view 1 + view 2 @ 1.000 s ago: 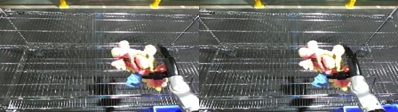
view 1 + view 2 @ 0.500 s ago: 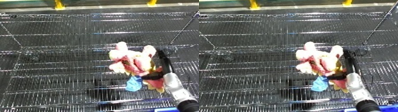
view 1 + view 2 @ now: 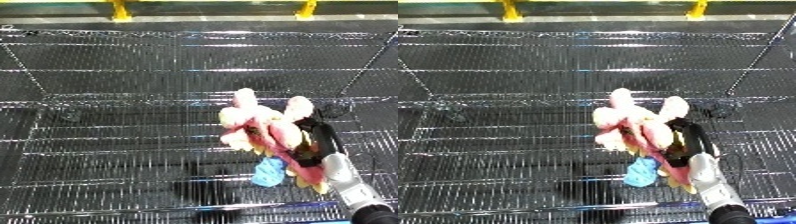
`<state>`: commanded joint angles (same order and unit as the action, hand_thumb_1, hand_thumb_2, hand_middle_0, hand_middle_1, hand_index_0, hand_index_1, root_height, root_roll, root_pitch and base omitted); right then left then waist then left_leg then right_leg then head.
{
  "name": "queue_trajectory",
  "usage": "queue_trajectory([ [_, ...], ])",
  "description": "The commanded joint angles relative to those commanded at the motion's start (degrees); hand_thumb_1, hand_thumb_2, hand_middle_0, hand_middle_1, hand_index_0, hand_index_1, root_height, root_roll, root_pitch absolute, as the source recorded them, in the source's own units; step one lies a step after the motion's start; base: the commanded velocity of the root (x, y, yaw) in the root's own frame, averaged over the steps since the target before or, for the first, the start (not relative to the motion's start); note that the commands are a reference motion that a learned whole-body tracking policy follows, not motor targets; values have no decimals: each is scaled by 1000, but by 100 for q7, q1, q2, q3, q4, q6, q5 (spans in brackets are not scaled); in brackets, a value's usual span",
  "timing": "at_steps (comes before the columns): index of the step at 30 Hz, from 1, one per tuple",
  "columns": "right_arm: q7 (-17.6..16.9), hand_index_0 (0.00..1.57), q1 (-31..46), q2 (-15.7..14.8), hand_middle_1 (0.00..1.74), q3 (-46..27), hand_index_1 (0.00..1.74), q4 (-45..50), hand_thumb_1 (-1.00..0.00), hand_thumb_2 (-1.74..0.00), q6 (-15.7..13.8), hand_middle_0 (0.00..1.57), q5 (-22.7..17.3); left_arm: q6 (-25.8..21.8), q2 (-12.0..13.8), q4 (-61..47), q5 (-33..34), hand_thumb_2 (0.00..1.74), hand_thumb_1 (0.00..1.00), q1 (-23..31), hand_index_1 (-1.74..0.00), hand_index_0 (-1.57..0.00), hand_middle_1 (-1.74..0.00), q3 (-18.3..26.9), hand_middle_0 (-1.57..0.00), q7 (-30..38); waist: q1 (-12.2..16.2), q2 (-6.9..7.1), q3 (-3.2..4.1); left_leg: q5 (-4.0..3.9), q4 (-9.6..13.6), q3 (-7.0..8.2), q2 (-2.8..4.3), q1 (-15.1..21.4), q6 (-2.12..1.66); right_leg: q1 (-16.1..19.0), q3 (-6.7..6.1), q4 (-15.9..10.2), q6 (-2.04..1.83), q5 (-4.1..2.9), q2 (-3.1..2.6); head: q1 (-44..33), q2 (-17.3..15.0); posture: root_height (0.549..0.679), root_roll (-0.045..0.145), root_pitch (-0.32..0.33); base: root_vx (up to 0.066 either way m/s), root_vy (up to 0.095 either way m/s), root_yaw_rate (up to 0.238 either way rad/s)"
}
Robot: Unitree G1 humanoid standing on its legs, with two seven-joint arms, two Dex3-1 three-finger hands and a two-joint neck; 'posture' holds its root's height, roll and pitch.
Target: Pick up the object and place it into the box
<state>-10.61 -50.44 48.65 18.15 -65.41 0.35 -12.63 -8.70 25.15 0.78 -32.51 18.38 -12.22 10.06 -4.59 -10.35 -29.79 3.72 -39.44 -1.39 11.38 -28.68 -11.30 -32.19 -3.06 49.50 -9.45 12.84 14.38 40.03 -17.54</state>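
Note:
A pink and cream plush toy (image 3: 259,131) with a blue part (image 3: 266,172) hanging below it is held up over the wire bin (image 3: 133,95). My right hand (image 3: 315,142) comes in from the lower right, its black fingers curled round the toy's right side. The toy hangs above the bin's wire floor, right of centre. My left hand shows in neither view.
The bin's wire walls rise at the left (image 3: 22,65) and right (image 3: 369,65), with its far rim (image 3: 195,34) along the top. Yellow posts (image 3: 117,9) stand on the floor behind it. A dark shadow (image 3: 200,190) lies on the wire floor below the toy.
My right hand and the plush toy have shifted a little lower and leftward in the view; the upper black finger, straight before, is now bent in toward the toy.

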Motion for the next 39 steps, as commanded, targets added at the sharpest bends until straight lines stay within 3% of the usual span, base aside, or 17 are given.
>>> queue_trajectory([
  [3, 5, 1570, 74, -31, 1740, -20, 1740, -12, -1000, -1740, 10, 1570, 23, 2, -11, 41, 4, 1740, 1000, 7, -1740, -1570, -1740, 17, -1570, -2, -12, 25, 0, 4, -49, -24, 7, -3, 5, 14, 6, 45, -1, -5, -9, 16, -60, 604, 60, -78, -14, -11, 30],
  [10, 46, 1570, 283, -112, 1740, -84, 1740, 1, -1000, -1740, 18, 1570, 48, 25, -35, 110, 40, 1740, 1000, -25, -1740, -1570, -1740, 56, -1570, -27, -29, 79, 0, 17, -94, -61, 18, 52, 19, 116, 23, 66, -8, -8, -10, 98, -120, 603, 55, -94, -9, -6, 24],
  [19, -78, 1570, 520, -100, 1740, -343, 1740, 342, -1000, -1740, -101, 1570, -128, 41, -111, 256, -2, 1740, 1000, -232, -1740, -1570, -1740, 176, -1570, -18, 26, 185, 0, 11, 111, -1, 51, 395, 21, 528, 86, -173, -18, 12, 27, 323, -146, 610, 51, -118, -13, 10, 10],
  [25, -441, 1570, 1189, -167, 1740, -993, 1740, 1267, -1000, -1740, -363, 1570, -376, 20, -207, 396, 24, 1740, 1000, -370, -1740, -1570, -1740, 279, -1570, 49, 159, 291, 0, 13, 319, 32, 64, 732, 36, 936, 141, -451, -12, 10, 37, 428, -143, 618, 49, -139, -6, 18, -12],
  [30, -846, 1570, 2118, -495, 1740, -1860, 1740, 2433, -1000, -1740, -691, 1570, -562, 1, -284, 512, 137, 1740, 1000, -506, -1740, -1570, -1740, 375, -1570, 107, 326, 393, 0, 28, 449, 64, 78, 1013, 52, 1281, 180, -649, -11, 1, 27, 489, -125, 623, 46, -163, 6, 11, -16],
  [39, -1237, 1570, 3468, -929, 1740, -3169, 1740, 4089, -1000, -1740, -988, 1570, -563, 44, -338, 555, 216, 1740, 1000, -568, -1740, -1570, -1740, 546, -1570, 160, 584, 491, 0, 100, 358, 109, 103, 1135, 57, 1384, 128, -611, -13, 2, -2, 963, -231, 621, 46, -190, -11, 6, -31],
])
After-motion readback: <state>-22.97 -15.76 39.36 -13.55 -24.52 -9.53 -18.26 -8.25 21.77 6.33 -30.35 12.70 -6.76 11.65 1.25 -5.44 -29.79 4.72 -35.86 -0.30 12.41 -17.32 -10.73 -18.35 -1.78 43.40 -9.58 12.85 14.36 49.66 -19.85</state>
